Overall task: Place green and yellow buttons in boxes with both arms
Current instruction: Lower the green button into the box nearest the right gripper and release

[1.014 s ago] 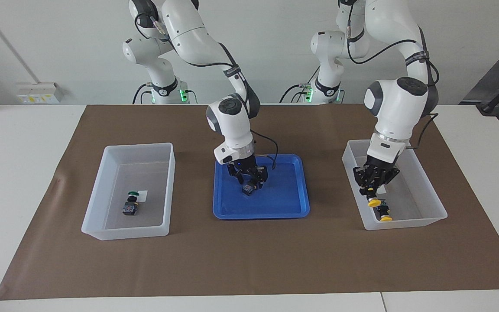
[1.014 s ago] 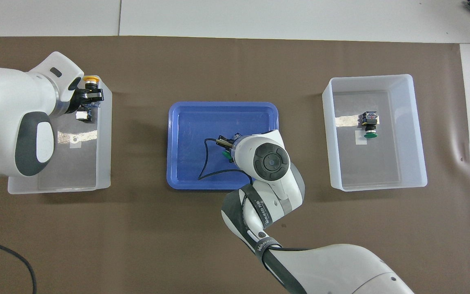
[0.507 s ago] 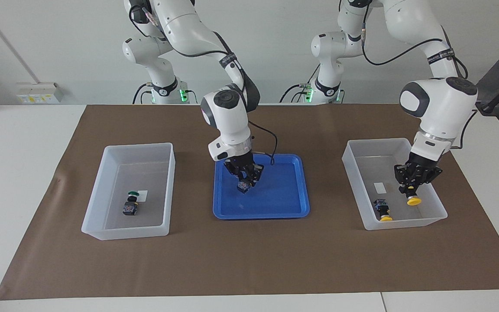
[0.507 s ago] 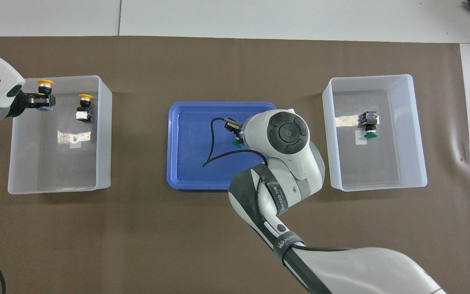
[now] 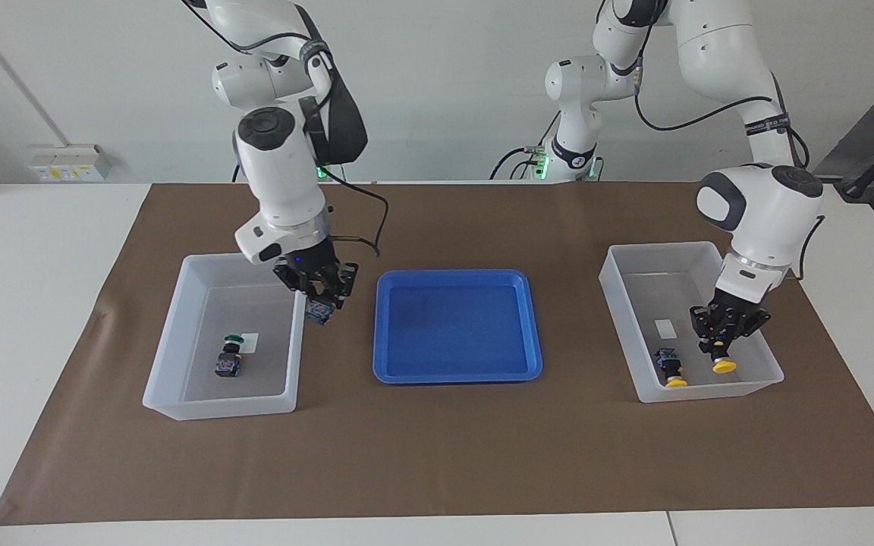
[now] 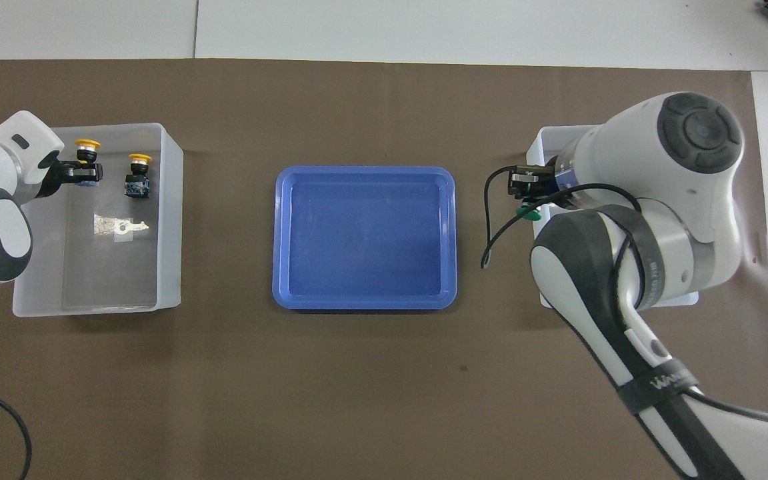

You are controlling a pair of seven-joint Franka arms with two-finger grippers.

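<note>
Your right gripper (image 5: 319, 297) is gripping a green button (image 5: 319, 311) (cap sideways) over its box's (image 5: 179, 318) rim beside the blue tray (image 5: 457, 362); your left gripper (image 5: 724, 343) is clamping a yellow button (image 5: 724, 365) inside the other box (image 5: 763, 356).

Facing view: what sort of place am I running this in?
Likely a robotics lab bench: two white arms mounted at a white table, a brown mat holding sorting bins, and a bare wall with sockets.

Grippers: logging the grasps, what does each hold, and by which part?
Left gripper: yellow button, by its dark body, cap sideways. Right gripper: green button, by its body.
</note>
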